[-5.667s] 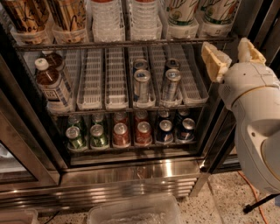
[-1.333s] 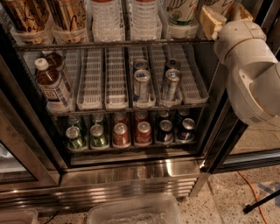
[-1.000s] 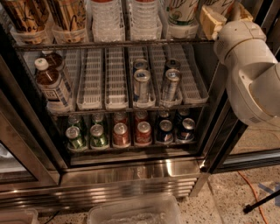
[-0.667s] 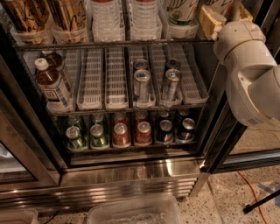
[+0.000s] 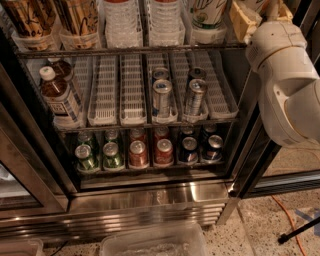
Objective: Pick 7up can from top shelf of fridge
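The fridge [image 5: 150,200] stands open in front of me. On its top shelf [image 5: 130,50] a white can with green lettering, the 7up can [image 5: 207,12], stands in a clear bin at the right, its top cut off by the frame's edge. My gripper [image 5: 262,10] is at the top right, level with that shelf and just right of the 7up can. Its tan finger pads [image 5: 243,21] stand apart, and it is open. A pale can between them is mostly hidden. The white arm [image 5: 287,95] hangs below it.
Brown tall cans [image 5: 80,20] and clear bottles [image 5: 120,20] fill the top shelf's left. The middle rack has white slotted lanes, blue-silver cans [image 5: 161,95] and a brown bottle [image 5: 57,97]. Small cans [image 5: 138,152] line the bottom. A clear tub [image 5: 150,242] and orange cable [image 5: 287,215] lie on the floor.
Since the earliest frame the gripper has risen from the middle rack's height to the top shelf's right end. Over the last second it has hardly moved.
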`<act>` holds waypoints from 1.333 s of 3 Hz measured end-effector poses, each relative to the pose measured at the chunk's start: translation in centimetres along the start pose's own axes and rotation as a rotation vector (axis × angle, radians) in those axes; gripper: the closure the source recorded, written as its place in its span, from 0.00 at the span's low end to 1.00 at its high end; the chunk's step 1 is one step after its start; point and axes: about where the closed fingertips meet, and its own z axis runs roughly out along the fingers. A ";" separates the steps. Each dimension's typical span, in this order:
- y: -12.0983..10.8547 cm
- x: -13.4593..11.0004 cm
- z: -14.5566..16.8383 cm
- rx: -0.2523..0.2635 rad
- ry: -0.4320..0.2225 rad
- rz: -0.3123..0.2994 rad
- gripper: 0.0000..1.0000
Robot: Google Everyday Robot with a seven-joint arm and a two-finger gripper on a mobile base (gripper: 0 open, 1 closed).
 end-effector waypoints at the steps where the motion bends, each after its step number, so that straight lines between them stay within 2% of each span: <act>1: -0.2 -0.8 -0.3 0.002 -0.026 -0.008 1.00; 4: -0.1 -3.4 -1.4 -0.018 -0.099 -0.035 1.00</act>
